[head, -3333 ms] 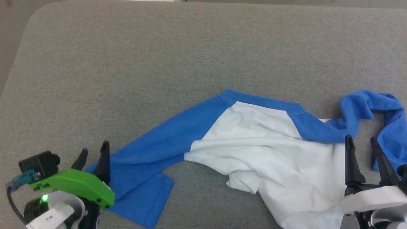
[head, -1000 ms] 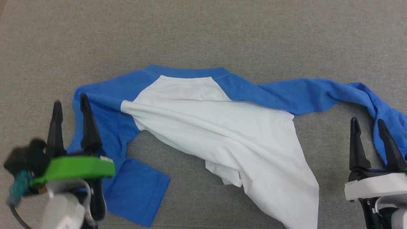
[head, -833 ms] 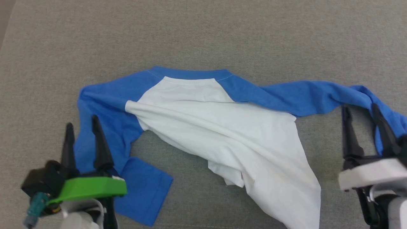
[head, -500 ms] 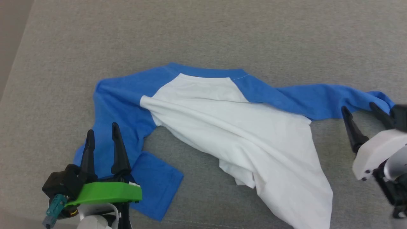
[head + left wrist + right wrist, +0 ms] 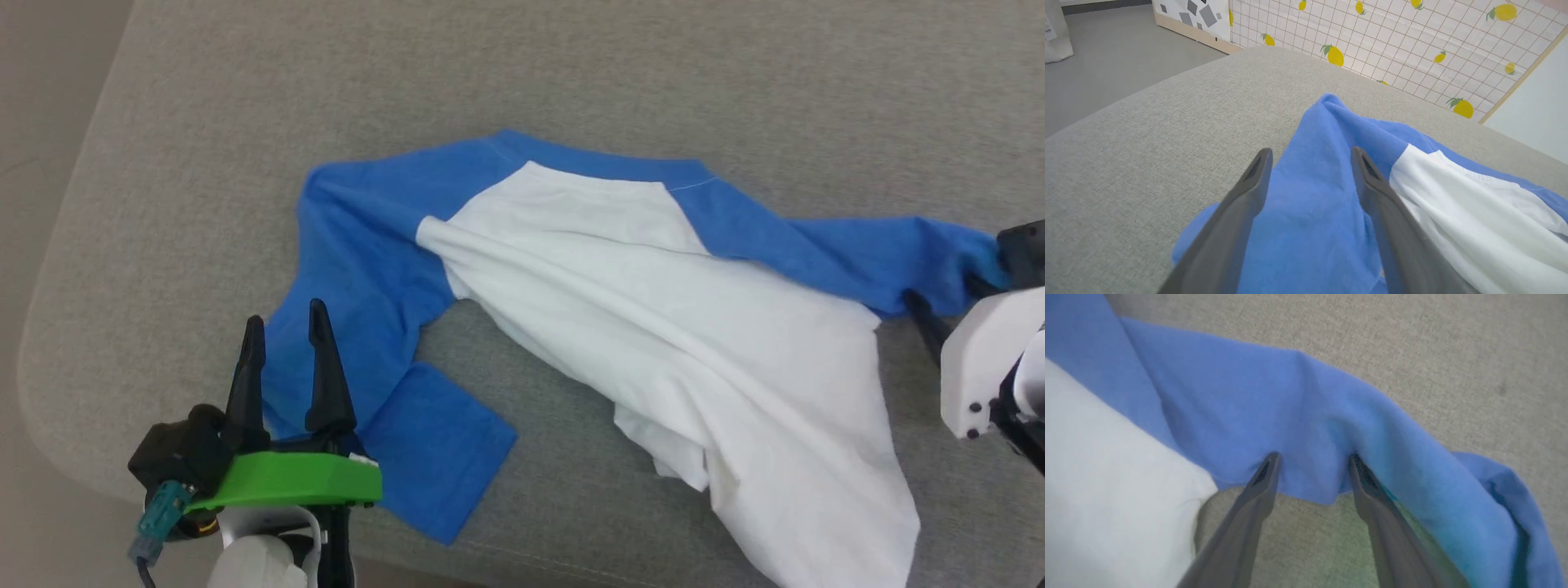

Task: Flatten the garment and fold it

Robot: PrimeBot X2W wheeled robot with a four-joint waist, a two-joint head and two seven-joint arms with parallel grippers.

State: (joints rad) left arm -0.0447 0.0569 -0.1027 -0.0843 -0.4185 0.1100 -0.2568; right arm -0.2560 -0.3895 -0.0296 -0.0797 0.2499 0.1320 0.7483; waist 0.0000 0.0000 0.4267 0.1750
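Note:
The garment (image 5: 653, 269) lies crumpled on the grey cushion, white body in the middle with a blue sleeve to each side. Its left sleeve (image 5: 359, 269) bends toward me and ends in a folded-over cuff (image 5: 441, 449). My left gripper (image 5: 284, 322) hovers open over that sleeve, and the blue cloth (image 5: 1310, 196) shows between its fingers from the left wrist. My right gripper (image 5: 947, 298) tilts down onto the right sleeve (image 5: 857, 245). Its fingertips (image 5: 1271, 459) press into the sleeve's near edge (image 5: 1310, 482), jaws still apart with cloth between them.
The grey cushion (image 5: 571, 65) has a rounded corner at the left, with floor (image 5: 41, 163) beyond it. Its near edge runs just behind my left gripper. A lemon-patterned wall (image 5: 1392, 36) stands past the cushion's far side.
The head camera has swung, shifting the whole picture right. My right gripper has gone forward and down onto the right sleeve. My left gripper has stayed over the left sleeve.

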